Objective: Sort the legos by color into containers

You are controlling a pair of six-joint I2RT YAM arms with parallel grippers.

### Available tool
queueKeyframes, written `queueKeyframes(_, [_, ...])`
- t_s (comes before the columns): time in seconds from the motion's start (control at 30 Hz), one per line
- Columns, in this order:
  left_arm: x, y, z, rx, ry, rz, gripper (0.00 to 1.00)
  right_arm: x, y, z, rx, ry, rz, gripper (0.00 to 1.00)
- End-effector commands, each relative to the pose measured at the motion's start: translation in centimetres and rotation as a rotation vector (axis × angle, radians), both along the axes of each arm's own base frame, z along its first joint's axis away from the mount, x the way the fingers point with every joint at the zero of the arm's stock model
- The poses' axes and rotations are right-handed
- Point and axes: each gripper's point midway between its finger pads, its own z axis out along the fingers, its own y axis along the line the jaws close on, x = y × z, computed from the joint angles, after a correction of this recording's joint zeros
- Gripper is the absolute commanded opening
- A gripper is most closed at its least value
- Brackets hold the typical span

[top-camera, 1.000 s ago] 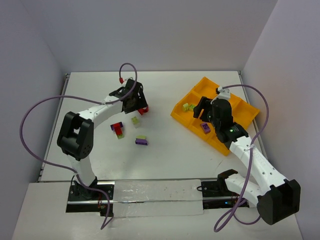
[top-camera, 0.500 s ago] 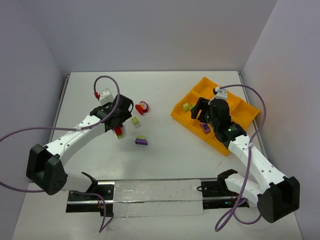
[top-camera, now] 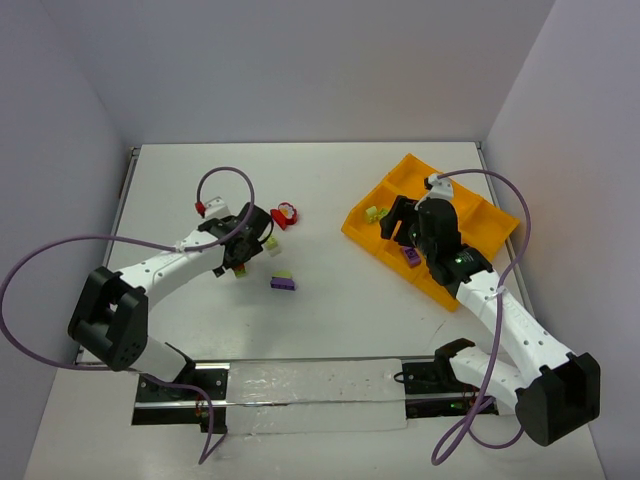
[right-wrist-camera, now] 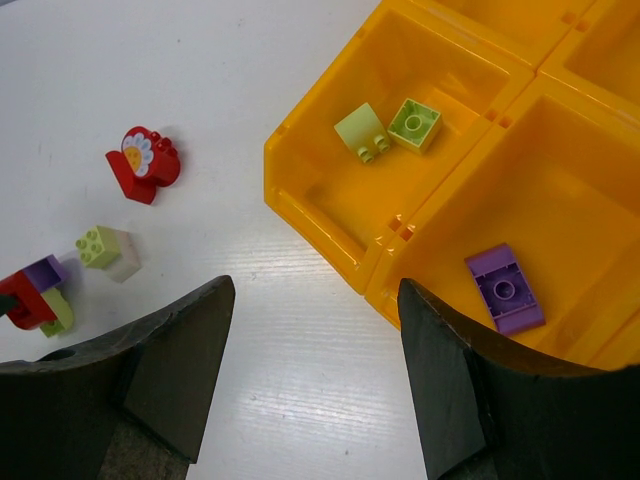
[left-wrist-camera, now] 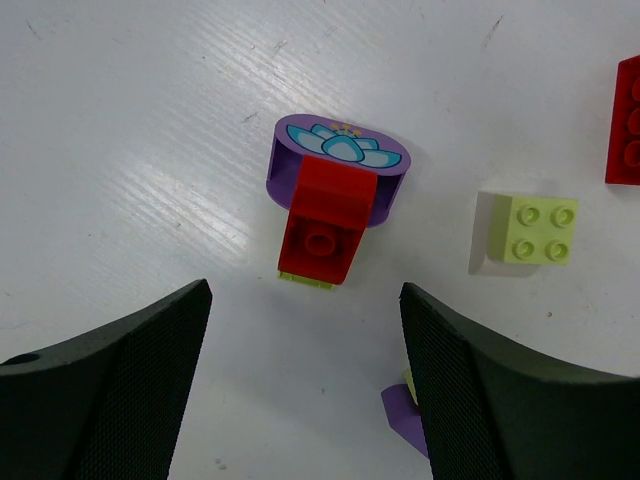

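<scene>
My left gripper (top-camera: 245, 243) is open and empty, hovering low over the table (top-camera: 320, 310). Just ahead of its fingertips lies a clump (left-wrist-camera: 330, 205) of a purple round brick, a red brick and a yellow-green brick. A loose yellow-green brick (left-wrist-camera: 538, 229) lies to its right. A purple and yellow-green pair (top-camera: 283, 282) lies nearer me. A red flower brick (top-camera: 286, 214) lies farther back. My right gripper (top-camera: 405, 228) is open and empty over the near left edge of the orange-yellow tray (top-camera: 495, 220). One compartment holds two yellow-green bricks (right-wrist-camera: 362, 133); the adjoining one holds a purple brick (right-wrist-camera: 505, 288).
The tray's (right-wrist-camera: 300, 205) raised walls lie just ahead of my right gripper (right-wrist-camera: 315, 300). The table's side walls rise at left and right. A red brick (left-wrist-camera: 625, 120) shows at the right edge of the left wrist view, beyond my left gripper (left-wrist-camera: 305, 300).
My left arm has swung its gripper away from the red flower brick, toward me and left, over the mixed clump. My right gripper has barely moved.
</scene>
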Motion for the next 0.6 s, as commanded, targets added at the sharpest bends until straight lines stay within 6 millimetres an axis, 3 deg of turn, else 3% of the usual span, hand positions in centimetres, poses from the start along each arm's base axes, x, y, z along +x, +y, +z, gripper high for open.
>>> queueKeyframes(0.0, [1.4, -0.4, 0.2, 0.002, -0.013, -0.005, 0.83, 0.2, 0.1, 1.0, 0.007, -0.029, -0.004, 0.73])
queueKeyframes(0.23, [1.9, -0.5, -2.0, -0.056, 0.022, -0.038, 0.82, 0.1, 0.0, 1.2, 0.007, -0.036, -0.007, 0.73])
queueKeyframes(0.57, [3.0, 0.0, -2.0, -0.054, -0.003, -0.057, 0.7, 0.3, 0.2, 1.1, 0.012, -0.033, -0.004, 0.72])
